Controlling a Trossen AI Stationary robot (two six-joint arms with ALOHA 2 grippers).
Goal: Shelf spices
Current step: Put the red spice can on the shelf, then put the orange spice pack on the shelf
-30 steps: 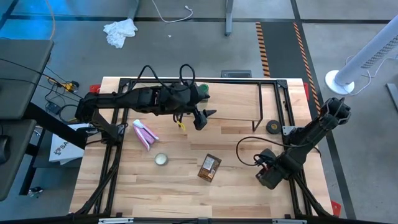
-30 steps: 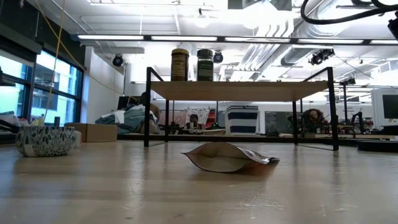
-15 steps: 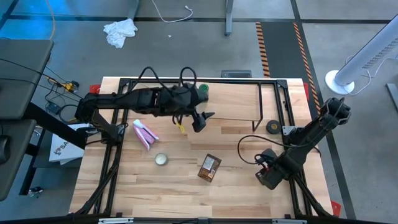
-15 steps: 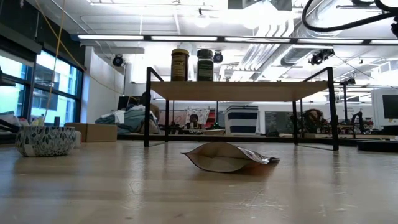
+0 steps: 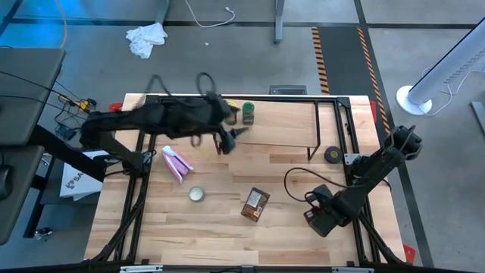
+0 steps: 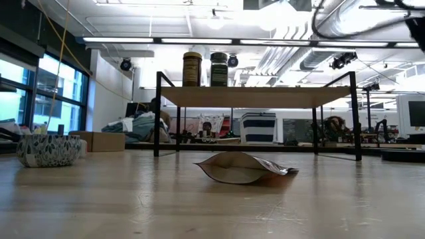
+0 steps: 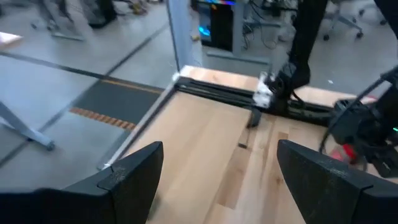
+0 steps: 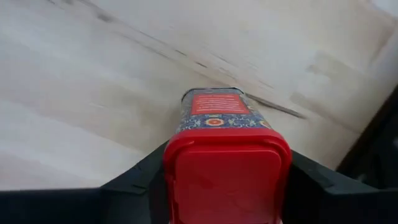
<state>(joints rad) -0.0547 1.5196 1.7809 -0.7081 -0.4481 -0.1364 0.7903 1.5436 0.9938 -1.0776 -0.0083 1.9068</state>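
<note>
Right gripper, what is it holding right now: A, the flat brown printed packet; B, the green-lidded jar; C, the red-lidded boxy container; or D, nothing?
C: in the right wrist view the right gripper has its dark fingers against both sides of the red-lidded boxy container, while the flat brown printed packet lies on the table and the green-lidded jar stands on the shelf.
</note>
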